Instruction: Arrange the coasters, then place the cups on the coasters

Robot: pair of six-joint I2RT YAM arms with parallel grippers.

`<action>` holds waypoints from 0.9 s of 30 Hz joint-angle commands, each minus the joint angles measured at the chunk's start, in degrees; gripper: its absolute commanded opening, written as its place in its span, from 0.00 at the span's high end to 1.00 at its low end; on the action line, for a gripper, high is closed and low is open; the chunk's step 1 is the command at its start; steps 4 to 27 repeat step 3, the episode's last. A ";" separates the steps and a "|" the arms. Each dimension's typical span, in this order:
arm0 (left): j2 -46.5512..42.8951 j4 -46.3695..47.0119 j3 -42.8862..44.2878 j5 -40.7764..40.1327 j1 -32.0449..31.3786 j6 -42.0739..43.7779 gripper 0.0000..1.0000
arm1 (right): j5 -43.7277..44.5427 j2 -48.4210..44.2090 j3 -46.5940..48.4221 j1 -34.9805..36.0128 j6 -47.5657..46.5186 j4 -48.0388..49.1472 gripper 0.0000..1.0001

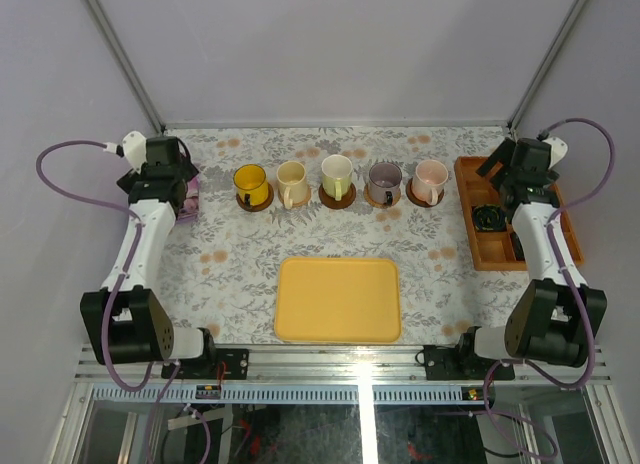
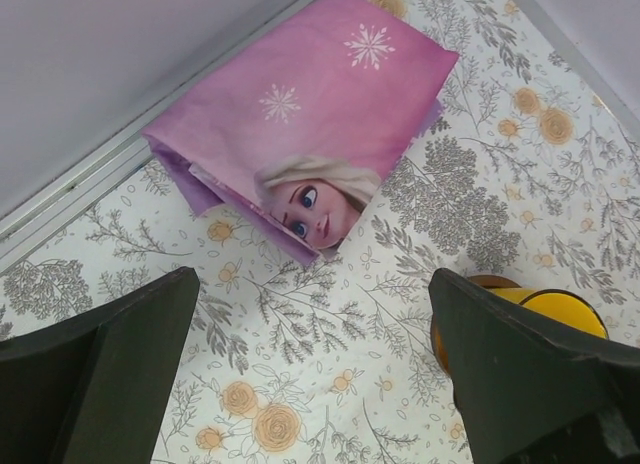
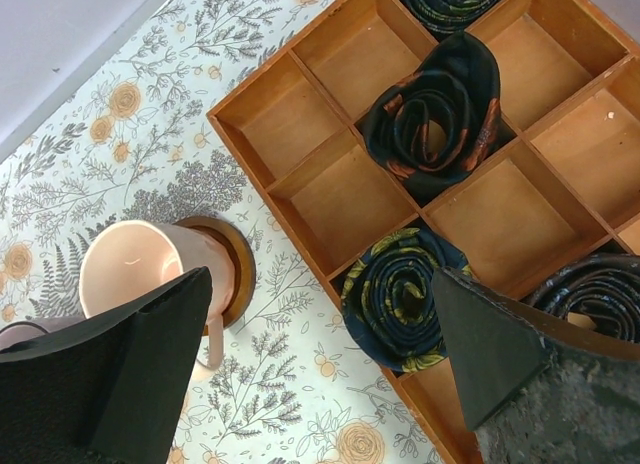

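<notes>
Several cups stand in a row across the far half of the table, each on a round wooden coaster: yellow (image 1: 250,183), cream (image 1: 292,182), pale green-white (image 1: 337,174), purple-grey (image 1: 384,180) and pink (image 1: 429,179). My left gripper (image 1: 180,176) hangs open at the left end of the row with nothing between its fingers (image 2: 315,384). To its right are the yellow cup (image 2: 570,309) and its coaster (image 2: 485,281). My right gripper (image 1: 510,174) is open and holds nothing (image 3: 320,374). It hovers to the right of the pink cup (image 3: 130,264) on its dark coaster (image 3: 235,264), over the left side of the compartment tray.
A rectangular yellow tray (image 1: 338,300) lies near the front middle. An orange wooden compartment tray (image 1: 472,199) (image 3: 345,204) at the right holds rolled dark fabric pieces (image 3: 430,114). A folded pink printed cloth (image 2: 310,124) lies by the left wall under the left arm.
</notes>
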 commanded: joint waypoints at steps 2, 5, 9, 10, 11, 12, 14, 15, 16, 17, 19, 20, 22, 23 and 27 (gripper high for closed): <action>-2.85 1.86 -1.52 -3.01 0.16 -0.56 0.00 | -1.19 0.67 1.66 0.24 0.86 1.75 0.01; -3.23 2.17 -1.80 -3.02 0.16 -0.45 0.00 | -1.27 0.90 1.72 0.22 0.89 1.81 0.00; -3.23 2.17 -1.80 -3.02 0.16 -0.45 0.00 | -1.27 0.90 1.72 0.22 0.89 1.81 0.00; -3.23 2.17 -1.80 -3.02 0.16 -0.45 0.00 | -1.27 0.90 1.72 0.22 0.89 1.81 0.00; -3.23 2.17 -1.80 -3.02 0.16 -0.45 0.00 | -1.27 0.90 1.72 0.22 0.89 1.81 0.00; -3.23 2.17 -1.80 -3.02 0.16 -0.45 0.00 | -1.27 0.90 1.72 0.22 0.89 1.81 0.00; -3.23 2.17 -1.80 -3.02 0.16 -0.45 0.00 | -1.27 0.90 1.72 0.22 0.89 1.81 0.00; -3.23 2.17 -1.80 -3.02 0.16 -0.45 0.00 | -1.27 0.90 1.72 0.22 0.89 1.81 0.00; -3.23 2.17 -1.80 -3.02 0.16 -0.45 0.00 | -1.27 0.90 1.72 0.22 0.89 1.81 0.00; -3.23 2.17 -1.80 -3.02 0.16 -0.45 0.00 | -1.27 0.90 1.72 0.22 0.89 1.81 0.00; -3.23 2.17 -1.80 -3.02 0.16 -0.45 0.00 | -1.27 0.90 1.72 0.22 0.89 1.81 0.00; -3.23 2.17 -1.80 -3.02 0.16 -0.45 0.00 | -1.27 0.90 1.72 0.22 0.89 1.81 0.00; -3.23 2.17 -1.80 -3.02 0.16 -0.45 0.00 | -1.27 0.90 1.72 0.22 0.89 1.81 0.00; -3.23 2.17 -1.80 -3.02 0.16 -0.45 0.00 | -1.27 0.90 1.72 0.22 0.89 1.81 0.00; -3.23 2.17 -1.80 -3.02 0.16 -0.45 0.00 | -1.27 0.90 1.72 0.22 0.89 1.81 0.00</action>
